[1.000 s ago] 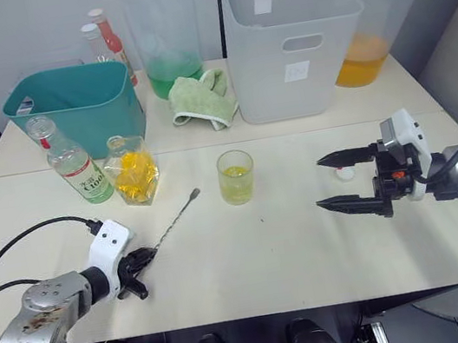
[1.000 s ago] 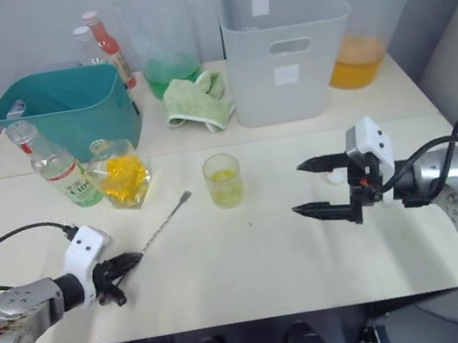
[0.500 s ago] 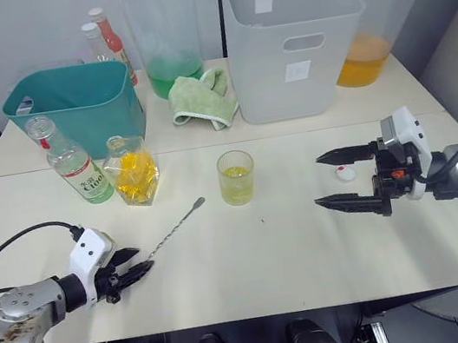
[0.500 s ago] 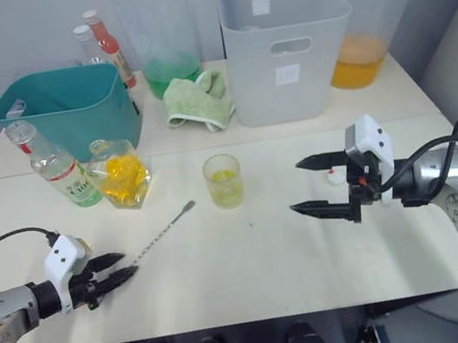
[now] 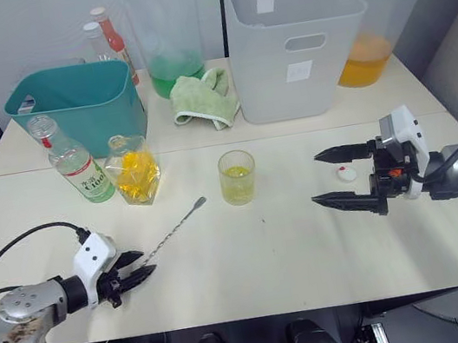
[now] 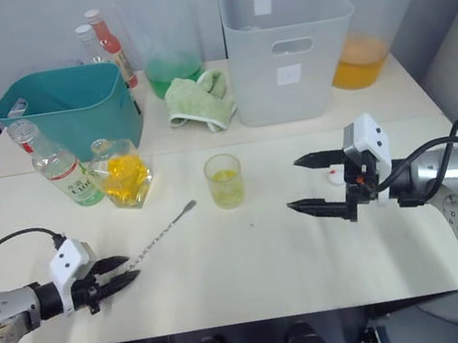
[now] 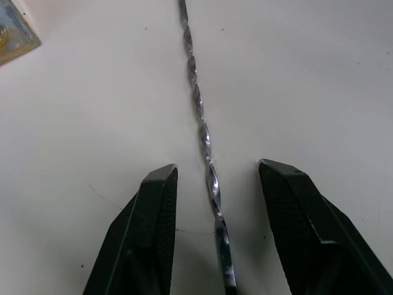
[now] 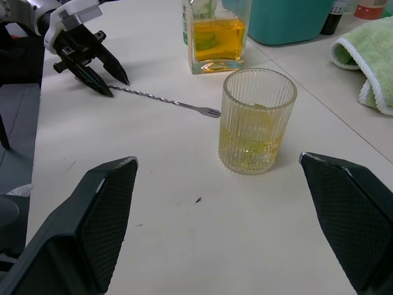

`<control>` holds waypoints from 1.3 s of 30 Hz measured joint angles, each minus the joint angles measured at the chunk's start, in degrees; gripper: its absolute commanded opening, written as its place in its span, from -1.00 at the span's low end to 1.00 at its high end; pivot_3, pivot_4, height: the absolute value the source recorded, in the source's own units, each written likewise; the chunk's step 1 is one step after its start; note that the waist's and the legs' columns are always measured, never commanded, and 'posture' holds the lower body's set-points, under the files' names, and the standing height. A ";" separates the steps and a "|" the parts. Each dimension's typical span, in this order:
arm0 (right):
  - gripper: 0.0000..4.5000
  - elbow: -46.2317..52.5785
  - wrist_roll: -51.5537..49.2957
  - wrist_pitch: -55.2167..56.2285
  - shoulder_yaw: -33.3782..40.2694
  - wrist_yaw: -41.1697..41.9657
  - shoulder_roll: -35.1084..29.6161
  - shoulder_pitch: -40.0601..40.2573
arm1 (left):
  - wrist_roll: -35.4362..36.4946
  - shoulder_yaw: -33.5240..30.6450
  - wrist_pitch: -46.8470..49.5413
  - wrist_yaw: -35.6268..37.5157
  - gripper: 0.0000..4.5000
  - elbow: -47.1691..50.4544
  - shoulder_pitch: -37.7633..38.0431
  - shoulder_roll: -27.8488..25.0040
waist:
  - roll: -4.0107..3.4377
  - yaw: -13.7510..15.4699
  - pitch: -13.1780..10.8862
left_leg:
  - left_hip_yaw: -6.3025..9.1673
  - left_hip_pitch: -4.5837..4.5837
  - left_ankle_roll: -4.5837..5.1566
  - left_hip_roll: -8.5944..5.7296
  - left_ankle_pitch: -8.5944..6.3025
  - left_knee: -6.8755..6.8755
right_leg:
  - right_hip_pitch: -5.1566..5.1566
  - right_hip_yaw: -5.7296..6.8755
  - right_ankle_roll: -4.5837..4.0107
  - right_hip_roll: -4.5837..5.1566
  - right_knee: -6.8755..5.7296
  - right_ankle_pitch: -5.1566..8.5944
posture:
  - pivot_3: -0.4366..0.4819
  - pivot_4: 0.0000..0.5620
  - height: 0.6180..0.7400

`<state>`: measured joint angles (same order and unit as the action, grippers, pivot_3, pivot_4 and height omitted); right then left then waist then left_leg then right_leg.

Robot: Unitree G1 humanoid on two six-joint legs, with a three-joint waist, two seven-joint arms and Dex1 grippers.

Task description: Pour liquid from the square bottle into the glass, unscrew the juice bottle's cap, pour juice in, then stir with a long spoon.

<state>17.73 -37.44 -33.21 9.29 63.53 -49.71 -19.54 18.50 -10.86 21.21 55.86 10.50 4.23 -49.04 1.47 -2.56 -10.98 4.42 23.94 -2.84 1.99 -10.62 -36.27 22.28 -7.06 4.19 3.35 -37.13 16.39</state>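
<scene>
Left fingers (image 7: 159,233) now astride long spoon (image 7: 202,138).

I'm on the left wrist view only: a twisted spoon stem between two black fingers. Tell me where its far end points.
Observer: The long spoon lies flat on the table. Its far end aims toward the glass and stops short of it.
Operator: Report what's in the glass.
Observer: A low layer of yellow liquid.
Operator: Locate the other arm.
Observer: The right pincer hovers open on the far side of the glass, and the white cap lies on the table beside it.
</scene>
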 measured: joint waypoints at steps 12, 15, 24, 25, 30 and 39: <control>1.00 -0.33 0.10 0.07 -0.02 0.37 0.08 -0.90 | -0.47 0.09 0.80 -1.42 -0.97 0.09 -0.98 -0.16 | -0.13 -0.02 0.07 | -0.02 -0.12 0.00 0.01 0.00 0.01 | -0.05 -0.01 0.01 0.00 -0.04 0.00 | -0.05 -0.47 1.00; 1.00 -0.41 -0.20 0.07 -0.02 0.88 0.93 -2.29 | 4.56 -2.34 5.25 -2.32 -0.97 0.25 -3.34 2.35 | -0.07 0.18 0.03 | 0.02 -0.05 0.02 0.01 0.01 -0.03 | -0.03 0.04 0.01 -0.01 -0.08 0.00 | -0.05 -0.47 1.00; 1.00 -4.84 -2.14 -4.82 -1.69 -0.62 2.74 -7.79 | 20.66 -12.22 16.74 -8.65 -0.97 8.60 -14.88 4.21 | 0.07 -0.03 -0.02 | 0.08 0.03 0.04 0.02 0.02 -0.01 | 0.02 0.10 -0.02 -0.02 -0.10 -0.06 | -0.05 -0.47 1.00; 1.00 -4.85 -2.18 -5.05 -1.77 -0.80 3.31 -8.29 | 21.78 -12.21 17.50 -9.46 -0.97 9.23 -15.50 4.48 | 0.07 -0.11 -0.02 | 0.08 0.04 0.04 0.03 0.02 -0.01 | 0.03 0.10 -0.02 -0.02 -0.11 -0.06 | -0.05 -0.47 1.00; 1.00 -4.29 -5.09 -7.35 -1.10 -5.61 8.00 -10.89 | 25.77 -11.88 20.46 -13.75 -0.97 11.54 -21.52 5.93 | 0.07 -0.06 -0.02 | 0.10 0.04 0.04 0.00 0.03 -0.06 | 0.00 0.10 -0.02 -0.03 -0.13 -0.07 | -0.05 -0.47 1.00; 1.00 -1.87 -11.00 -11.86 1.30 -14.64 12.45 -11.50 | 28.65 -10.95 21.44 -16.19 -0.97 12.93 -23.42 6.60 | 0.07 -0.07 -0.02 | 0.11 0.04 0.04 0.00 0.03 -0.03 | 0.01 0.10 -0.02 -0.03 -0.14 -0.08 | -0.05 -0.47 1.00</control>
<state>15.86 -48.44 -45.07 10.59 48.89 -37.26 -31.05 47.15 -21.81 42.64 39.67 23.43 -19.18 -42.44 1.54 -2.63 -11.00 4.52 23.98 -2.81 1.98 -10.59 -36.30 22.29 -6.96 4.17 3.32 -37.27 16.31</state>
